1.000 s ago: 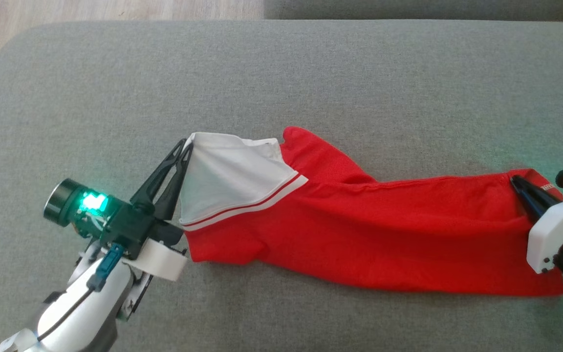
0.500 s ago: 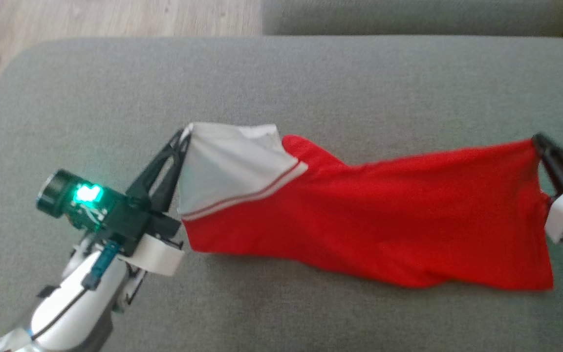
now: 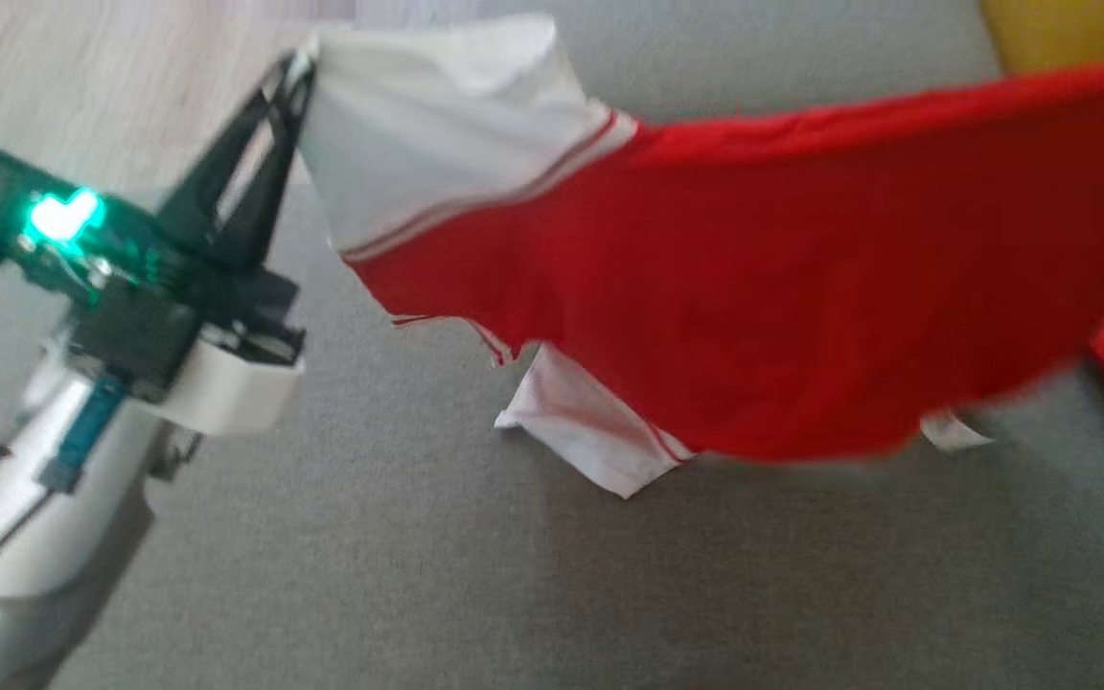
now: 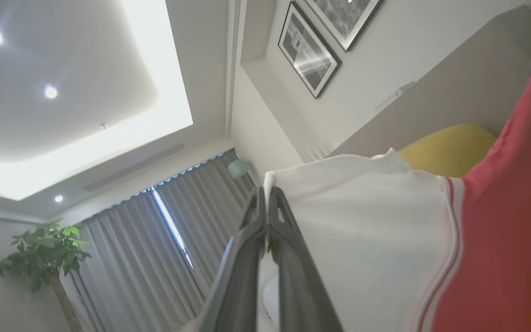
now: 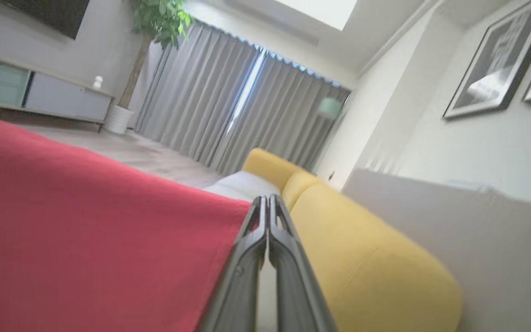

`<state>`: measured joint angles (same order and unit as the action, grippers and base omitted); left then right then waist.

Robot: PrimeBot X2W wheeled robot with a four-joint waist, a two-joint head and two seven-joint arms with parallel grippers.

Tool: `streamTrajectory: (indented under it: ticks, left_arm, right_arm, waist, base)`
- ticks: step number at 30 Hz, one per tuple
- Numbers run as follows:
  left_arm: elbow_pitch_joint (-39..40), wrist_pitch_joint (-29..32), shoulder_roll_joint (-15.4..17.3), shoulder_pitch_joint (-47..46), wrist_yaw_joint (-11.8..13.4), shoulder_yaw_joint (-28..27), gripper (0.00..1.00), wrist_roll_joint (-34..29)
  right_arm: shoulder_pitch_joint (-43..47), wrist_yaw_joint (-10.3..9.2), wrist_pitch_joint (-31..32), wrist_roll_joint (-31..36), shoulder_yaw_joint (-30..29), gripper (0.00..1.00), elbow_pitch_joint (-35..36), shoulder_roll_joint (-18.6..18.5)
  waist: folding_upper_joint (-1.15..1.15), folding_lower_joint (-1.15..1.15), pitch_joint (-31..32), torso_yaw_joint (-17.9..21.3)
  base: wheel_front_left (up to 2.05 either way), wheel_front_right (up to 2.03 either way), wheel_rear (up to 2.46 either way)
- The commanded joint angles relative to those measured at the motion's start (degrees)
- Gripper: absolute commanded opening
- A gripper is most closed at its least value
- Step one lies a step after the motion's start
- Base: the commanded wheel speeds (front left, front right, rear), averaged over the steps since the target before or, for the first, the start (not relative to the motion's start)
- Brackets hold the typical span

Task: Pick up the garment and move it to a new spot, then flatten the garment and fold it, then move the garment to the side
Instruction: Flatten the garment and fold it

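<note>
The garment [image 3: 753,287], flat on the grey cushion [image 3: 322,575] 1 second ago, now hangs above it, stretched rightward from the left gripper [image 3: 297,75], clamped on its white sleeve [image 3: 437,115], to the right gripper [image 5: 268,203], pinched on the red edge [image 5: 201,216]. Pick-up looks done; relocating follows.

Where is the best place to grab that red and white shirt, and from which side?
By its two outer ends, each from its own side. The shirt hangs stretched: the left gripper is shut on a corner of the white sleeve, the right gripper on the red edge. Thin corners fit the narrow jaws, and end grips likely keep it spread rather than bunched.
</note>
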<state>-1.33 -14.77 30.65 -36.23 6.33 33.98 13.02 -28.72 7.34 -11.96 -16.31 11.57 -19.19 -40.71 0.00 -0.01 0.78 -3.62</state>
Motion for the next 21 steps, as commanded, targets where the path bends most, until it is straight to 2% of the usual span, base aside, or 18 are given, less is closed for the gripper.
streamTrajectory:
  ticks: [1, 6, 11, 15, 21]
  left_arm:
    - [1.9, -0.2, 2.6, -4.5, -0.4, -3.8, 0.00, -0.4]
    - [4.4, 0.2, 3.7, -9.6, -1.4, -6.4, 0.00, 0.7]
    - [3.7, 1.4, 3.0, -17.1, -3.6, -7.7, 0.00, 2.4]
    - [-2.8, 3.8, 0.2, -23.2, -5.9, -7.9, 0.00, 5.8]
    - [-17.1, 5.1, -3.9, -32.9, -9.4, -5.5, 0.00, 6.1]
  right_arm:
    - [-0.4, 0.14, 0.3, 1.0, -1.4, 0.00, 2.9, -2.7]
    - [0.7, 0.14, 5.1, 5.0, -8.4, 0.00, 14.4, -2.9]
    - [-0.7, 0.14, 9.6, 5.8, -9.8, 0.00, 20.7, -3.2]
    - [-4.3, 0.14, 11.8, 3.2, -6.4, 0.00, 19.1, -2.4]
    - [-13.9, 0.14, 12.3, -2.9, 1.6, 0.00, 10.2, 0.1]
  waist:
    - [0.00, 0.01, 1.5, 1.1]
    - [0.00, 0.01, 3.4, 2.3]
    - [0.00, 0.01, 3.6, 2.7]
    - [0.00, 0.01, 1.7, 2.7]
    - [0.00, 0.01, -5.5, 2.3]
  base:
    - [0.00, 0.00, 0.00]
    - [0.00, 0.00, 0.00]
    - [0.00, 0.00, 0.00]
    - [0.00, 0.00, 0.00]
    - [0.00, 0.00, 0.00]
